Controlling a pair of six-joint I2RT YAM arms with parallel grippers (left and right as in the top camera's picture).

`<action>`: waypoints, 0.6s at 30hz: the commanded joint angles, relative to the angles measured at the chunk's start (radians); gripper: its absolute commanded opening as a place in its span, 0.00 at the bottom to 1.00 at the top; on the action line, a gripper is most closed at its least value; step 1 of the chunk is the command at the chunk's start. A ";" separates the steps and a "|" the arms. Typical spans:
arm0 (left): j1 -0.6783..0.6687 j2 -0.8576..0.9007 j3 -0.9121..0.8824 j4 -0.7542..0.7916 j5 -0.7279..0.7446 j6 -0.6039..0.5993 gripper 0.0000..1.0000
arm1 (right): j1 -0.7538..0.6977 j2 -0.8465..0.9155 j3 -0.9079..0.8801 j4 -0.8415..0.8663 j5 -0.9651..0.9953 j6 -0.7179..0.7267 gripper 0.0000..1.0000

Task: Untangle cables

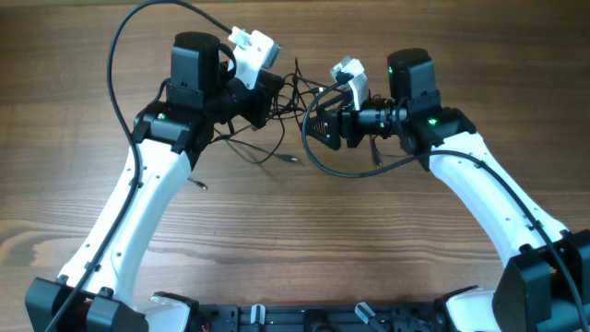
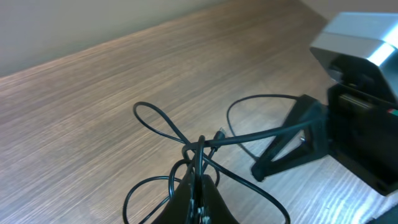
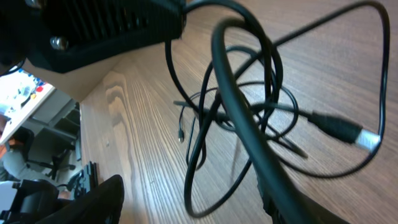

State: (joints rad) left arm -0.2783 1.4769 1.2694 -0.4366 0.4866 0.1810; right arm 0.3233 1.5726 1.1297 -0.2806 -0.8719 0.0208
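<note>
The cables (image 1: 293, 97) are thin black wires tangled between my two grippers at the far middle of the table. Strands trail toward me and end in small plugs. My left gripper (image 1: 274, 95) is shut on a bunch of strands, seen in the left wrist view (image 2: 199, 180), and loops (image 2: 163, 123) spread out beyond its tips. My right gripper (image 1: 313, 124) is open, with its fingers wide apart (image 3: 193, 208). A thin loop (image 3: 202, 168) hangs between the fingers without being held. One cable ends in a silver-tipped plug (image 3: 349, 132).
A thicker black arm cable (image 1: 336, 171) loops under the right gripper and crosses the right wrist view (image 3: 245, 121). The right gripper's body shows in the left wrist view (image 2: 298, 140). The wood table (image 1: 304, 240) stretches toward me.
</note>
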 commanded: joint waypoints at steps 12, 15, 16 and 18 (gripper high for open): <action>-0.034 0.010 0.014 0.016 0.074 -0.010 0.04 | 0.005 0.029 0.013 0.040 0.032 0.024 0.04; -0.033 0.010 0.014 0.017 0.029 -0.009 0.04 | 0.005 0.040 0.013 0.057 -0.061 0.034 0.04; -0.033 0.010 0.014 0.014 -0.011 -0.007 0.04 | 0.005 0.034 0.014 0.088 -0.134 0.035 0.04; -0.032 0.010 0.014 0.007 -0.086 -0.002 0.04 | 0.004 0.020 0.014 0.149 -0.198 0.087 0.04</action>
State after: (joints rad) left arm -0.3096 1.4811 1.2694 -0.4267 0.5041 0.1806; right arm 0.3229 1.6028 1.1294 -0.1932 -0.9146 0.0528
